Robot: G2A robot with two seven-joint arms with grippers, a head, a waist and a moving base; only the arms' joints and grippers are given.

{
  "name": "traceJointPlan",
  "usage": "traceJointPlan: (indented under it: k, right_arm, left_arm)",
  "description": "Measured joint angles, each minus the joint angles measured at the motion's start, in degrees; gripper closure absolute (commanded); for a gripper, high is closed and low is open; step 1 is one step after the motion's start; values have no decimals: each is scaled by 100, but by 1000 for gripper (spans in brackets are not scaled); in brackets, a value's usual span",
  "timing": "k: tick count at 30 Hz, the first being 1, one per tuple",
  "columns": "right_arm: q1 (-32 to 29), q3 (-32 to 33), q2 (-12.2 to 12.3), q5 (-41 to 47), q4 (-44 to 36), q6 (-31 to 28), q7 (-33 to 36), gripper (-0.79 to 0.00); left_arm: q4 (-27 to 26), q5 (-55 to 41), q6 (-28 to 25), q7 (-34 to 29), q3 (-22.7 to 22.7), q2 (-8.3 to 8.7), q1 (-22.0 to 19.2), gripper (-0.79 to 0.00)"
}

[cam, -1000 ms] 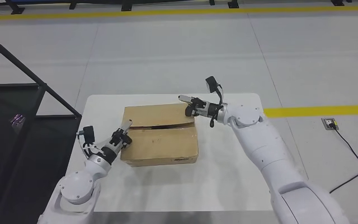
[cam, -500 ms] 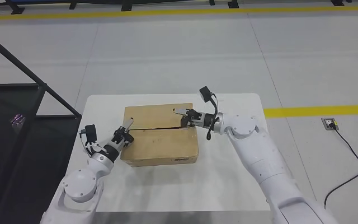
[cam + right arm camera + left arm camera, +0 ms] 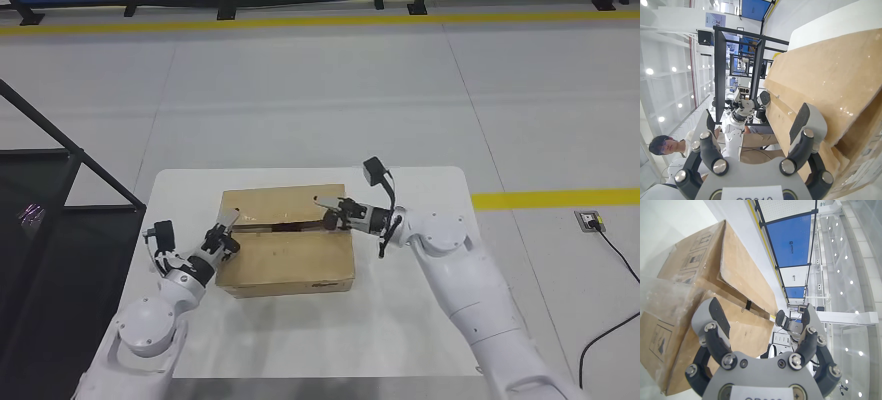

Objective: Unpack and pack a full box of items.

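from above, the cardboard box [image 3: 285, 262] sits on the table [image 3: 420, 300], flaps barely parted, with the left gripper [image 3: 225, 232] at its left end and the right gripper [image 3: 328, 212] at its right. left wrist view: claw apart, empty, by the seam. right wrist view: likewise apart. opening seems in hand; next, hook a flap edge and lift.

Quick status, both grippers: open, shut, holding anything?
Left gripper: open, holding nothing, at one end of the cardboard box.
Right gripper: open, holding nothing, at the opposite end.

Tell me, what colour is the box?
Brown cardboard; the box shows best in the top view.
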Motion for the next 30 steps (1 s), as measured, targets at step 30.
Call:
traceJointPlan:
  k: [30]
  right_arm:
    - [36, -133, 28, 135, 634, -122, -336, -785]
  left_arm:
    - [-1283, -1971, -761, 288, -1991, 6, 1291, -785]
